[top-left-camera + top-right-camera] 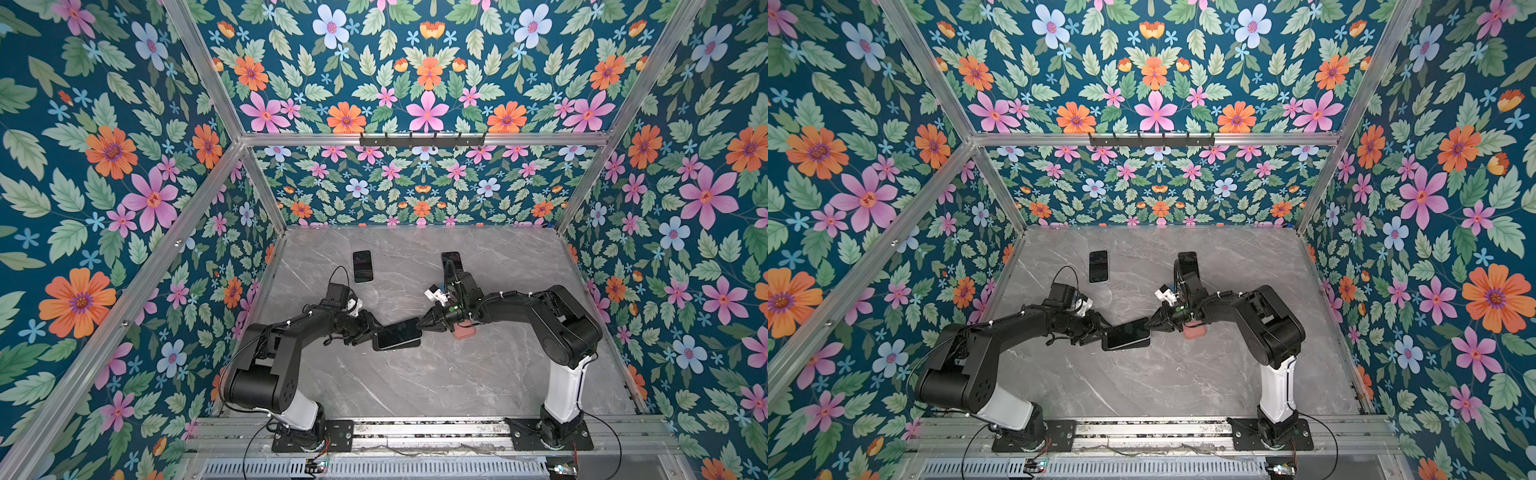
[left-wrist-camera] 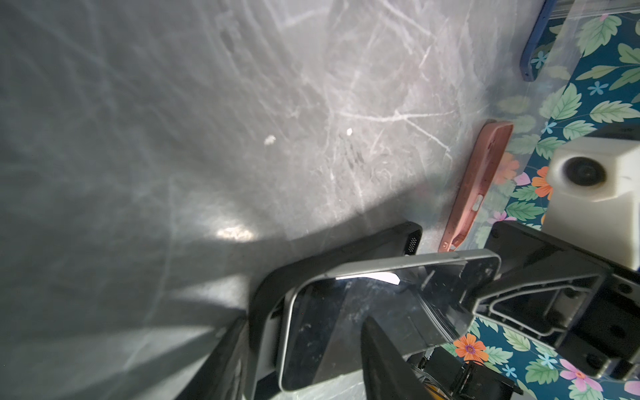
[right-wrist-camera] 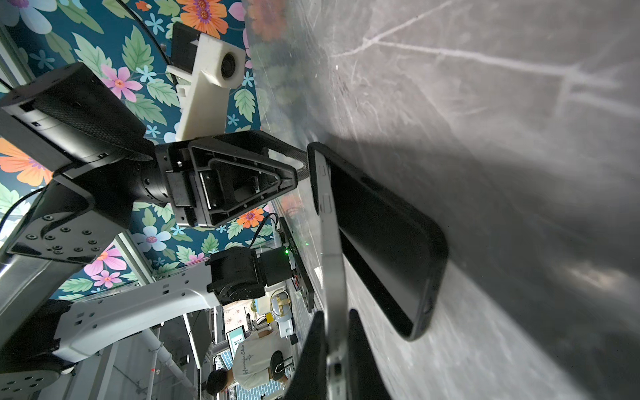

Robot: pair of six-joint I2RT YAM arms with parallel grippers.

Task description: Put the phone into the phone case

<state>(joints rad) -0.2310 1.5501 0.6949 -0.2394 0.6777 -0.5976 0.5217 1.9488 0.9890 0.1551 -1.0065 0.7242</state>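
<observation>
A silver-edged phone (image 1: 397,331) with a dark screen hangs over the middle of the table, with a black phone case (image 1: 401,345) just under it. My left gripper (image 1: 375,335) is part open around the phone case at its left end. One of its fingers (image 2: 381,360) lies on the phone screen (image 2: 329,329) and the other sits behind the case (image 2: 346,252). My right gripper (image 3: 335,313) is shut on the phone's other end (image 3: 332,242). There the phone stands tilted away from the case (image 3: 388,235), while at the left gripper's end the two meet.
A pink case (image 1: 464,331) lies on the table under my right wrist, seen also in the left wrist view (image 2: 474,187). Two more dark phones lie further back, one (image 1: 362,266) left of centre and one (image 1: 451,258) partly behind my right arm. A blue case (image 2: 533,45) lies near the wall.
</observation>
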